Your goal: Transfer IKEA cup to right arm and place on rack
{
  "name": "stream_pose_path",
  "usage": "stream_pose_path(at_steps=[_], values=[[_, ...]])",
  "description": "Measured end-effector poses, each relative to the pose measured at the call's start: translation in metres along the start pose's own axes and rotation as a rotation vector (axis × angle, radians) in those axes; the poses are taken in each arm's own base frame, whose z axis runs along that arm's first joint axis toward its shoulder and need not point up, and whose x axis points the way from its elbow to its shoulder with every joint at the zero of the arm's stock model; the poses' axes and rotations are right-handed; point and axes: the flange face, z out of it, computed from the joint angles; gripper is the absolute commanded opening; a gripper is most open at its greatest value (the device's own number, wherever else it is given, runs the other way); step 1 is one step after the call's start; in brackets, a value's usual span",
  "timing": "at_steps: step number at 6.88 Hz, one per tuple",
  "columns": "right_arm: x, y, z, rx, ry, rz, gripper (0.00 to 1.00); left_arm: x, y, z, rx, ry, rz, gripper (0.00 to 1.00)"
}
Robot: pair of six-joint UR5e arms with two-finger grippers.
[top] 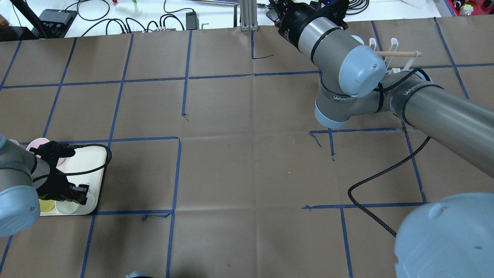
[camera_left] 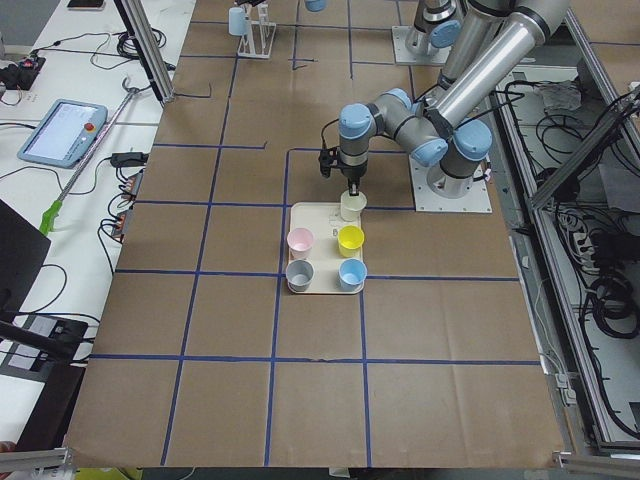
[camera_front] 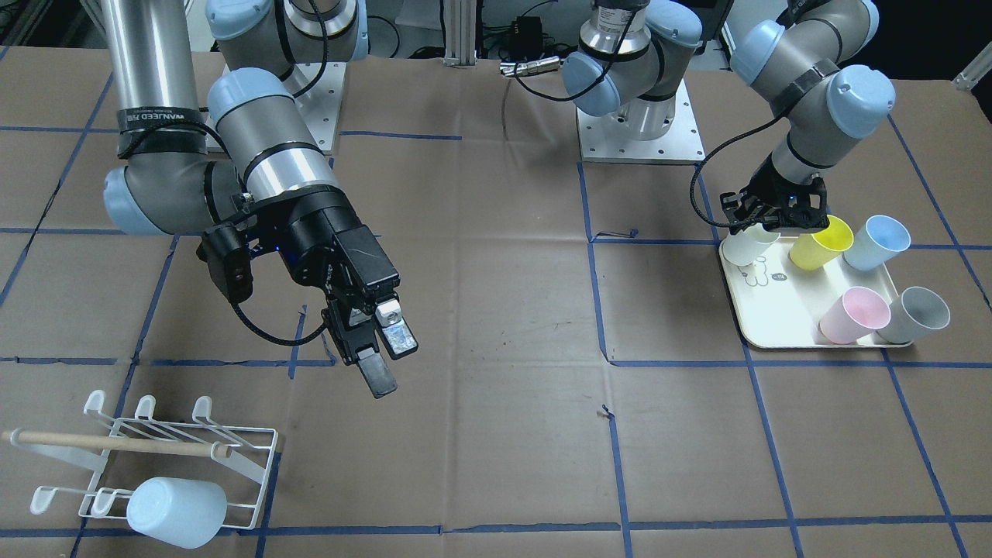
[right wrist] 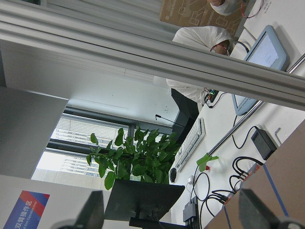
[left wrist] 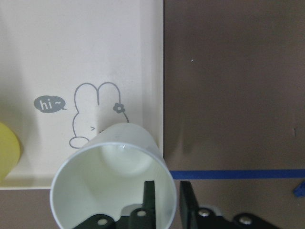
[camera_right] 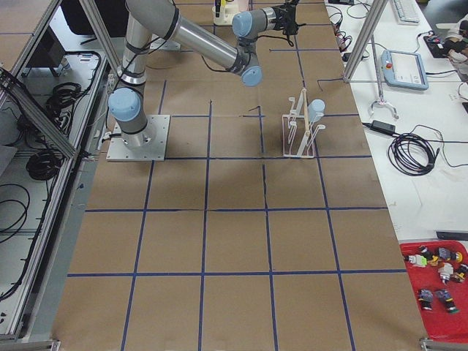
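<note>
Left gripper point(left wrist: 166, 200) clamped on white cup's point(left wrist: 112, 176) rim at tray's point(left wrist: 71, 52) 10 o'clock corner, right gripper point(camera_front: 384, 353) fingers apart, empty, raised at 1 o'clock of rack point(camera_front: 167, 457)

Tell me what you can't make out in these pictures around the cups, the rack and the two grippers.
- Left gripper on the white cup: the wrist view shows one finger inside the rim and one outside, but the pads are cut off by the bottom edge, so contact is unclear.
- Rack: mostly hidden behind the right arm in the overhead view.
- Pale blue cup on the rack: which prong holds it is unclear.
- Right gripper: its wrist view shows only blurred fingertips.
</note>
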Motion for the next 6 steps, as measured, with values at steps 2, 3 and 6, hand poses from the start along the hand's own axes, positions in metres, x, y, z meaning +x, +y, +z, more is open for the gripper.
stream_pose_path(at_steps=[2,3,6], values=[[0.001,0.0,0.0,0.002,0.004,0.059,1.0,-0.003,-0.002,-0.011,0.015,-0.021,-0.001,0.0],[0.001,0.0,0.0,0.001,0.009,0.102,1.0,-0.008,-0.008,-0.029,0.034,-0.037,-0.003,0.0],[0.007,0.008,0.001,-0.012,0.035,0.182,1.0,-0.022,-0.044,-0.131,0.086,-0.006,0.011,0.0]])
